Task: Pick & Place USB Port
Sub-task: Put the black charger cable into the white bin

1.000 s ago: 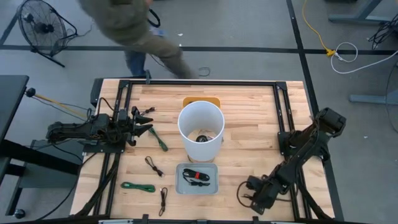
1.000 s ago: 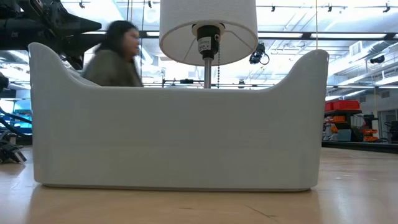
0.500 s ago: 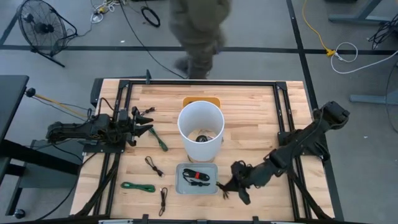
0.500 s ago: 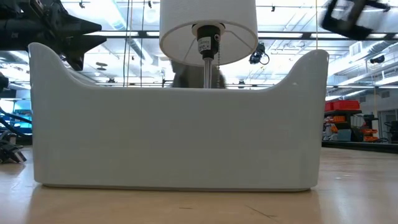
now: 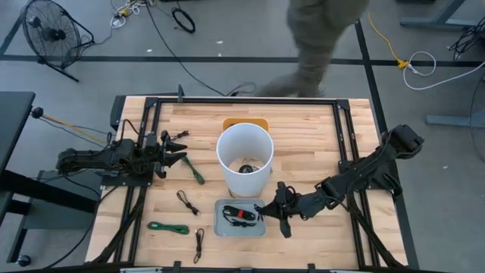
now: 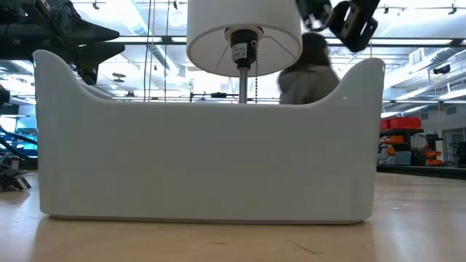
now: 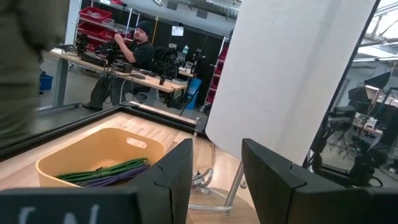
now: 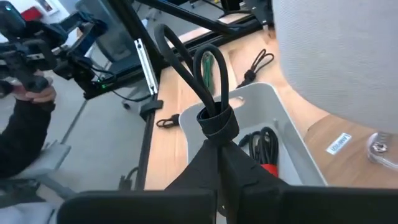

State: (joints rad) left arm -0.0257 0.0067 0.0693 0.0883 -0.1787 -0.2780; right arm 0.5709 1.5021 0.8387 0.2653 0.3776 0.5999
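Observation:
My right gripper (image 5: 274, 212) hangs just right of the grey tray (image 5: 220, 230) at the table's near middle, shut on a black coiled cable bundle (image 8: 214, 121). The tray (image 8: 292, 134) holds other black cables and a red-marked one (image 5: 241, 215). In the low view the tray's wall (image 6: 204, 160) fills the picture, and the right gripper (image 6: 349, 22) shows high above its right end. My left gripper (image 5: 180, 155) waits open at the table's left, pointing at the white lamp shade (image 5: 245, 155). My right gripper pinches the black cable bundle between its two fingers just below the wrapped band (image 8: 217, 127) that ties the coil. The loops (image 8: 186, 62) stick out beyond the fingertips. The bundle is lifted clear, above the tray's right part.
A white lamp (image 5: 245, 155) stands mid-table, just beyond the tray, with a yellow bin (image 5: 245, 123) of cables behind it. Green cables (image 5: 195, 171) (image 5: 168, 227) and black ones (image 5: 187, 202) (image 5: 198, 243) lie on the table's left half. A person (image 5: 318, 38) walks past the far edge.
My right arm has swung from the table's near right corner toward the left, up to the grey tray's right side, and has risen into the low view. The person beyond the far edge has walked from left to right.

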